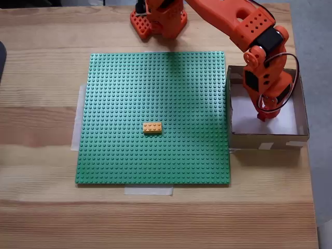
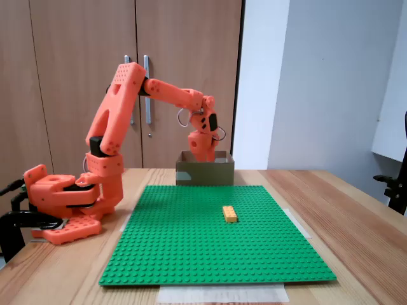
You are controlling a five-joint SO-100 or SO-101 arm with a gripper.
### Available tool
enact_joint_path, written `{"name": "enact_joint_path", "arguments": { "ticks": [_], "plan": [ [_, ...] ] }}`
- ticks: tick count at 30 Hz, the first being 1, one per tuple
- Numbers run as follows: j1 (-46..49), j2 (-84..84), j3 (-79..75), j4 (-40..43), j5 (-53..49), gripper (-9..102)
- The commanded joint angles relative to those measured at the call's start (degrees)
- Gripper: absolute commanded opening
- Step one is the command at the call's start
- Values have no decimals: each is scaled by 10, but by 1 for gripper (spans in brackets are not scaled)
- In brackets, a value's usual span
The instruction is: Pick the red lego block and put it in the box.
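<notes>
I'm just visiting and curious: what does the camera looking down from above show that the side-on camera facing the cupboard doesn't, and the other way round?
Looking down: the white inside bottom of the shallow brown cardboard box, with the orange arm's tool lowered inside it.

Side-on: the tall wooden cupboard doors and grey wall behind, plus the box's outer wall, which hides the tool tip.

Both: the green studded baseplate and a small yellow-orange studded brick lying on it.

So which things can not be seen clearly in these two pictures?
- Orange robot hand: its tips dip inside the square brown cardboard box; open or shut is unclear in both fixed views.
- Small red lego block: possibly hidden by the hand or by the box wall.
</notes>
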Motion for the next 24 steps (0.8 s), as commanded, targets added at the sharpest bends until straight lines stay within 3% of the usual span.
{"name": "enact_joint_path", "arguments": {
  "ticks": [1, 7, 9, 13, 15, 21, 24],
  "plan": [
    [-6, 6, -27, 5, -33, -1],
    [1, 32, -40, -14, -100, 7],
    [-1, 35, -40, -5, -96, 16],
    [-10, 42, -26, 1, -74, 22],
    [-12, 45, -26, -1, -71, 31],
    [-12, 106, -13, -5, -22, 26],
    [-4, 260, 43, -11, -12, 23]
  ]
}}
